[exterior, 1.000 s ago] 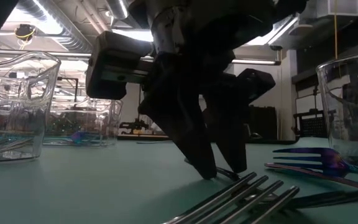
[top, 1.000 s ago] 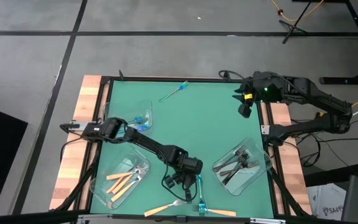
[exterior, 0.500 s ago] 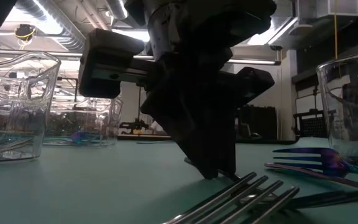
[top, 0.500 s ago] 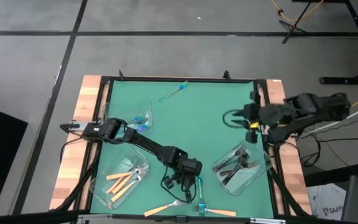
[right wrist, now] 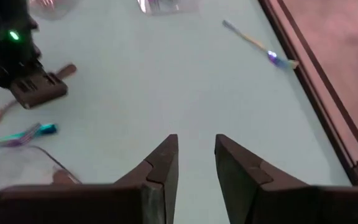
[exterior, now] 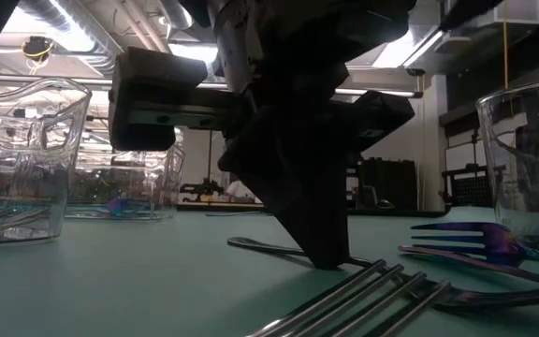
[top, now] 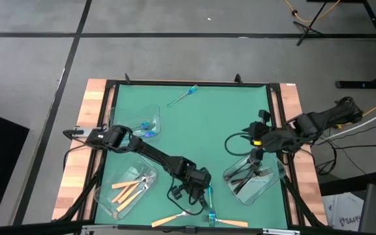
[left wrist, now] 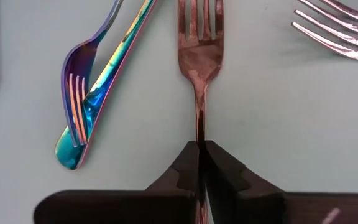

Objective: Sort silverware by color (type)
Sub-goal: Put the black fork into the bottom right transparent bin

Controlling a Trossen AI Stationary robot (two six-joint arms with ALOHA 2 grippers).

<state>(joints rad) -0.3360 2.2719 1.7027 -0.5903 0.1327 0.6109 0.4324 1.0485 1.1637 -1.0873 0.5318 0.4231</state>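
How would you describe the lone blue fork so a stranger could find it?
On the green mat, look to the edge farthest from the two large trays. One blue-headed fork lies there slanted, with no tray or other fork beside it.

Even, soft light covers the table (top: pixel 194 124) from overhead, with faint shadows. At table height, bright ceiling strip lights (exterior: pixel 73 23) backlight the left claw (exterior: pixel 321 253), leaving it a near-black silhouette; the nearest fork tines (exterior: pixel 382 290) are blurred. Close up, the rainbow fork (left wrist: pixel 98 93) throws coloured glare. The right wrist view is pale and washed out, soft toward its edges.
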